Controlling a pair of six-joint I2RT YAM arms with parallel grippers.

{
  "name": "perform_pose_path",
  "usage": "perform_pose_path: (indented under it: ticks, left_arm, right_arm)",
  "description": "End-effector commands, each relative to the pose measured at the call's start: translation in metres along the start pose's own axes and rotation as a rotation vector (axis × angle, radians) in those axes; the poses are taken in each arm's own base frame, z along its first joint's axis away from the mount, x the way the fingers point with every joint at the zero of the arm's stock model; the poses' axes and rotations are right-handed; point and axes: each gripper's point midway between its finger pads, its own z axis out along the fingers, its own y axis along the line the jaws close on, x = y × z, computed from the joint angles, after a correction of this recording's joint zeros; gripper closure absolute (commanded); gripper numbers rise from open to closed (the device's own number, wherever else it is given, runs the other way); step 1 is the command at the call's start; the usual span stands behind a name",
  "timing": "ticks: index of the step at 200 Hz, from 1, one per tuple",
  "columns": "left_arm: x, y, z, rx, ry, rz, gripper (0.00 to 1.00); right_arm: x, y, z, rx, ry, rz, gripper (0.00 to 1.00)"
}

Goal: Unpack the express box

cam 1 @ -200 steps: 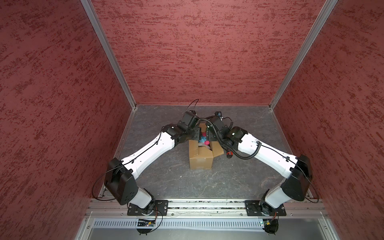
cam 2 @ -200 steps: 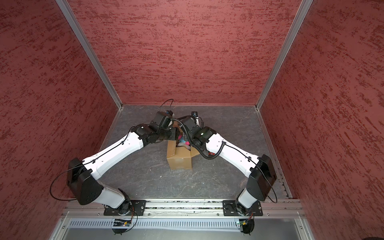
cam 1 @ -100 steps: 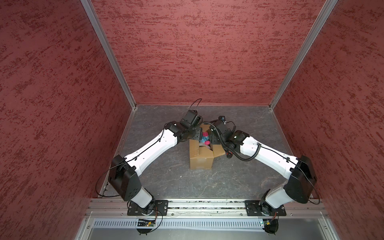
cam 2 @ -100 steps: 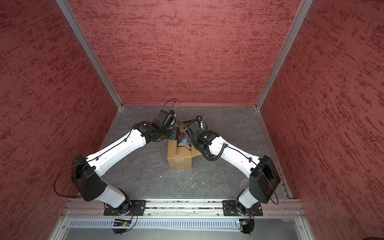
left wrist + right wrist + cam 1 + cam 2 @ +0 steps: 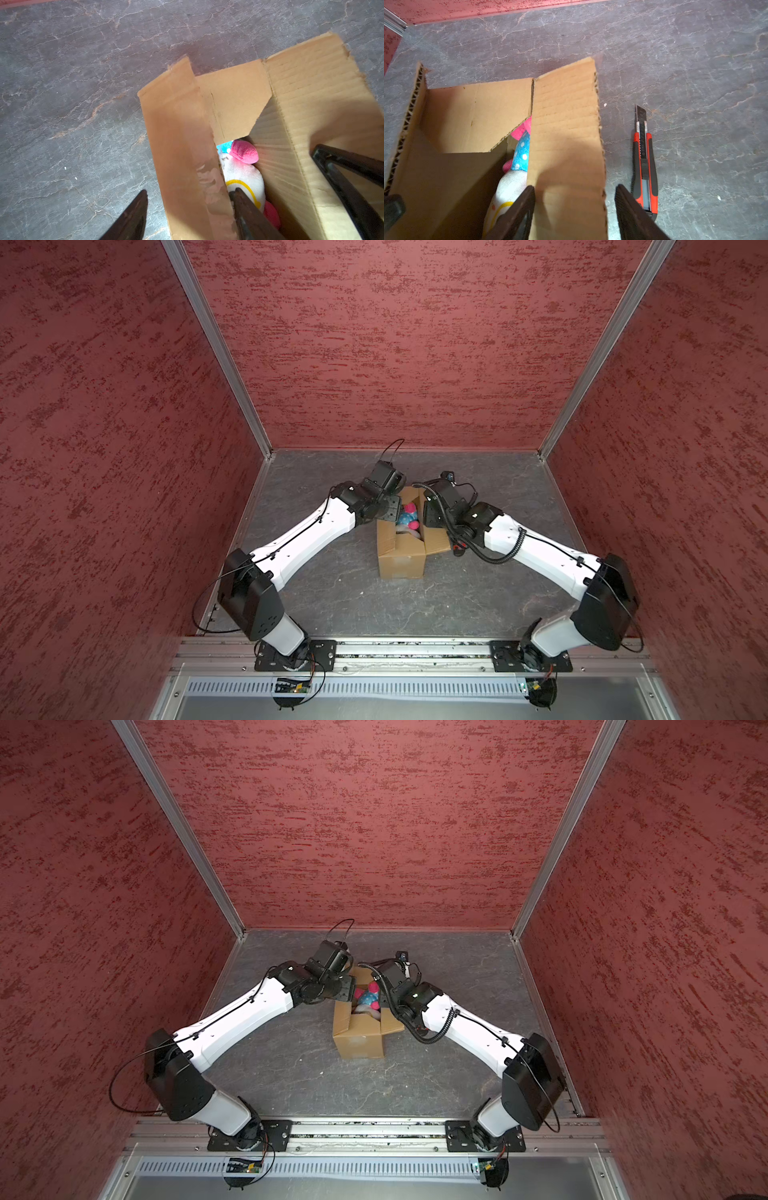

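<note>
Here, both your arms reach inward, meeting over the open express box point(image 5: 401, 566).
Your left gripper point(image 5: 189, 191) and right gripper point(image 5: 574, 187) each straddle 1 side flap, jaws apart.

In both top views: even, moderately bright overhead light and sharp focus; the wide-angle lens splays the red walls point(image 5: 104, 448) outward; faint soft shadows lie on the grey worktop point(image 5: 353, 601). Wrist views: warmer, stronger light; broad soft-edged shadows cross the flaps of the cardboard box point(image 5: 566, 124); slight blur along flap edges nearest the lens.
</note>
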Motion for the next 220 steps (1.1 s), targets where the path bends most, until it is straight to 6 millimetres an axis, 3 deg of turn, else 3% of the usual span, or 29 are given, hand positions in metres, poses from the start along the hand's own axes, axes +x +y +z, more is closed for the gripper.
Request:
perform_pose_path:
  ticks: [1, 72, 112, 174, 220]
  left_arm:
    - [-0.007, 0.016, -0.013, -0.036, -0.036, -0.006, 0.35]
    - [-0.009, 0.032, -0.035, -0.041, -0.09, -0.042, 0.35]
    - [0.002, 0.05, -0.037, -0.065, -0.086, -0.084, 0.35]
    - [0.022, 0.075, -0.036, -0.079, -0.067, -0.157, 0.35]
    - [0.043, 0.082, -0.014, -0.064, -0.022, -0.205, 0.37]
  right_arm:
    - [-0.003, -0.004, -0.001, -0.005, -0.011, 0.037, 0.38]
    - [0.008, -0.013, 0.015, 0.037, 0.034, 0.032, 0.39]
    - [0.01, -0.011, 0.02, 0.033, 0.05, 0.027, 0.4]
    - [0.01, -0.006, 0.026, 0.029, 0.069, 0.02, 0.4]
    - [0.011, -0.004, 0.026, 0.029, 0.079, 0.02, 0.4]
